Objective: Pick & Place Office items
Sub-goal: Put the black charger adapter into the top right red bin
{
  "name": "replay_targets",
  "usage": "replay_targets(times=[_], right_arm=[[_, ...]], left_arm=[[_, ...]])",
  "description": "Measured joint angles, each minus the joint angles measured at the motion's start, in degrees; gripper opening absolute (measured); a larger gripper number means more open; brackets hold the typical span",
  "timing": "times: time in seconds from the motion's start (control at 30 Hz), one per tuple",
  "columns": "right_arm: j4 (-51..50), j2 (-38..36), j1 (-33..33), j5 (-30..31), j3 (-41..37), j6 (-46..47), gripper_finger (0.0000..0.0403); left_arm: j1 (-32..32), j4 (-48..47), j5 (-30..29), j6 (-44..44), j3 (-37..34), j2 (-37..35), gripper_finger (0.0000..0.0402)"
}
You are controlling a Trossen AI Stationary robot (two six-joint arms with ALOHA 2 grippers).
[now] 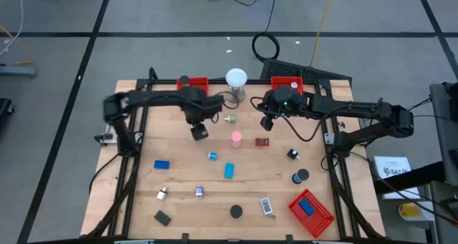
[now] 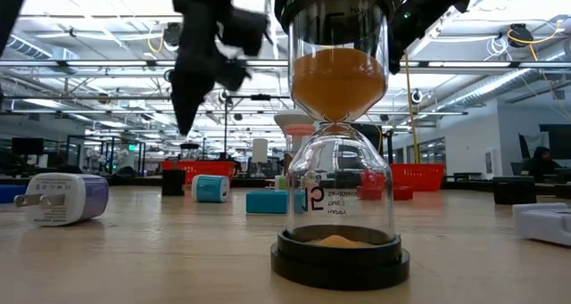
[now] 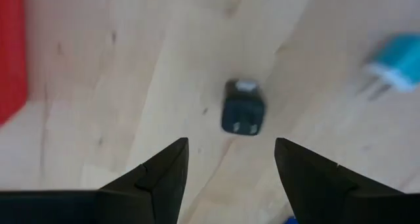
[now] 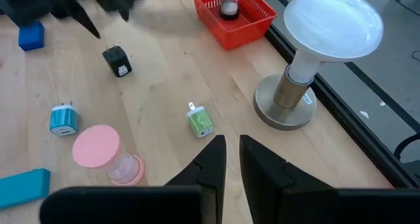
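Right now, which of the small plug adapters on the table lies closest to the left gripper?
The black plug adapter, right beneath the open left gripper. The green one and the blue one lie farther off.

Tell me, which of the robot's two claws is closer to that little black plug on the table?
Left. The left gripper hangs open directly above the black plug. The right gripper is shut, farther along the table near the lamp.

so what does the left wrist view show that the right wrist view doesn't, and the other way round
Only the left wrist view shows the left gripper from its own side, jaws open above the table. Only the right wrist view shows the white lamp, green plug, pink hourglass, blue block and the shut right gripper. Both show the black plug lying free, a light blue plug and a red tray.
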Motion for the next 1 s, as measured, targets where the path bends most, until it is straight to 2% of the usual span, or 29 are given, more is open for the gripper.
replay_targets(times=[0.1,0.27,0.4,0.47,0.57,0.67,0.87,1.0], right_arm=[[0.02,0.00,-0.01,0.00,0.00,0.84,0.0034],[0.07,0.00,0.00,0.01,0.00,1.07,0.0034],[1.29,0.00,0.00,0.01,0.00,1.07,0.0034],[2.18,0.00,0.00,0.00,0.00,1.07,0.0034],[2.45,0.02,0.00,0.00,0.00,1.08,0.0034],[2.45,0.00,0.00,-0.04,0.00,1.37,0.0034],[2.58,0.00,0.00,-0.04,0.00,1.51,0.0034],[2.58,0.00,0.00,-0.02,0.00,1.51,0.0034]], left_arm=[[-0.49,7.49,1.42,0.52,-5.68,-7.90,0.0230],[-2.68,21.53,0.96,1.60,-20.37,-19.52,0.0230],[-4.88,34.65,0.46,1.69,-31.10,-24.62,0.0230],[-6.03,39.20,-2.37,1.67,-34.69,-25.22,0.0230],[-7.09,43.70,-6.93,1.39,-37.24,-25.30,0.0230],[-7.43,44.97,-8.63,0.87,-38.62,-25.10,0.0230],[-7.30,45.36,-6.89,-0.10,-40.27,-25.12,0.0230],[-7.30,48.13,-7.74,-1.00,-41.23,-25.12,0.0230]])
